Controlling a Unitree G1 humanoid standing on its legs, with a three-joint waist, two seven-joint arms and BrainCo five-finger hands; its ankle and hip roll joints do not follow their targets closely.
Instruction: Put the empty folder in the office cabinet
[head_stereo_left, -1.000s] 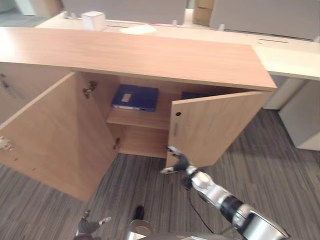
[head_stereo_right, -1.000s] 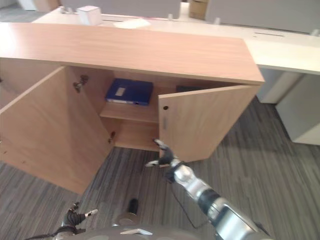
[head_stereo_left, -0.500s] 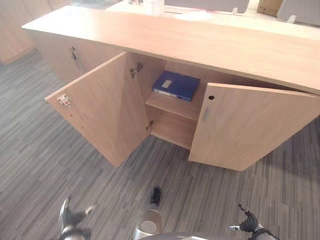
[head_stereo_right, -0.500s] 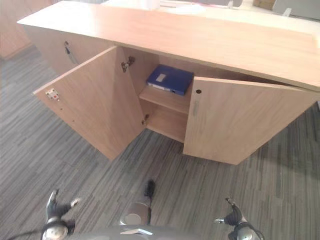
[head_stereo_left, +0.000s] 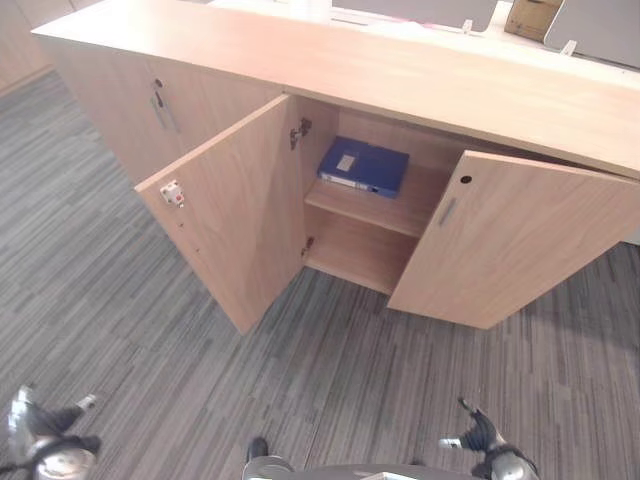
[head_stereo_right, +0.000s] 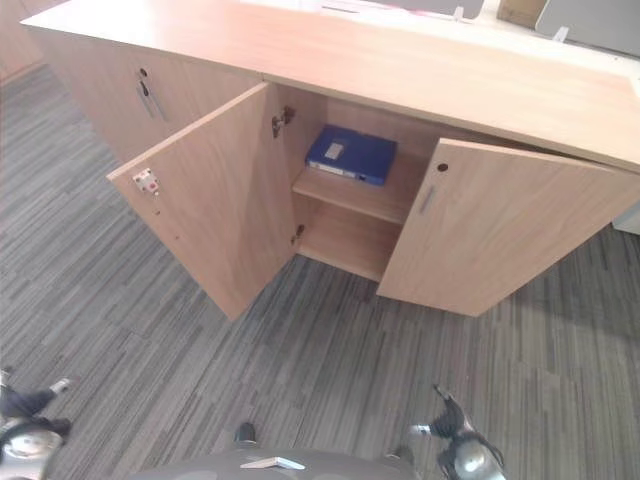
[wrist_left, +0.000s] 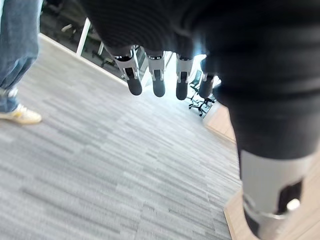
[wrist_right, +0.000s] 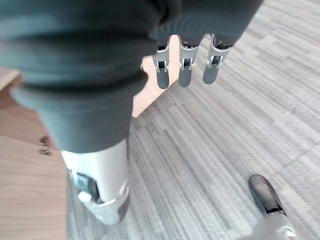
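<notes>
A blue folder (head_stereo_left: 363, 166) lies flat on the upper shelf (head_stereo_left: 372, 207) inside the wooden office cabinet (head_stereo_left: 450, 90). Both cabinet doors stand open, the left door (head_stereo_left: 240, 200) swung wide and the right door (head_stereo_left: 510, 250) partly ajar. My left hand (head_stereo_left: 45, 437) hangs low at the lower left, far from the cabinet. In the left wrist view its fingers (wrist_left: 158, 75) are straight and hold nothing. My right hand (head_stereo_left: 481, 438) is low at the lower right, and its fingers (wrist_right: 185, 70) are likewise straight and empty.
Grey striped carpet (head_stereo_left: 330, 370) lies between me and the cabinet. A closed cabinet section with a handle (head_stereo_left: 160, 100) is left of the open bay. A person's jeans leg (wrist_left: 17, 45) and shoe (wrist_left: 20, 116) show in the left wrist view. Desks stand behind the cabinet.
The camera has shifted, so the cabinet now looks farther away. My right hand has dropped from the right door's edge to low at my side. The folder has stayed on the shelf.
</notes>
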